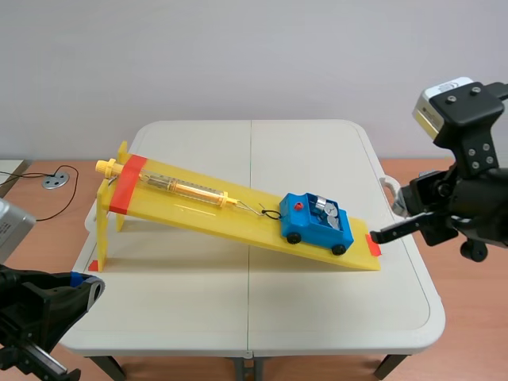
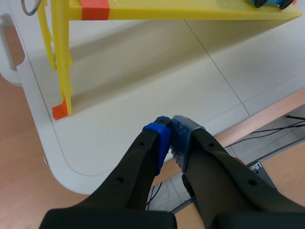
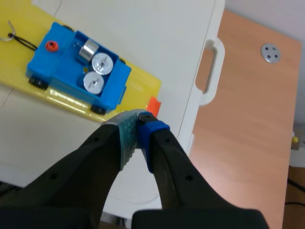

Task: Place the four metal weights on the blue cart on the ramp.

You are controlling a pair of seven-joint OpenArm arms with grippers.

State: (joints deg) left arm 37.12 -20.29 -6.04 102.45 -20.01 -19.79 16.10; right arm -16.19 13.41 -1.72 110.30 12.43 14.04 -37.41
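Three weights (image 3: 101, 63) beyond right end effector (image 3: 138, 117).

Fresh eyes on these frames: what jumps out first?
The yellow ramp slanting across the white table, with the blue cart near its low end carrying round metal weights. The right gripper sits shut just beyond that low end; the left gripper, also shut, is off by the table's near edge.
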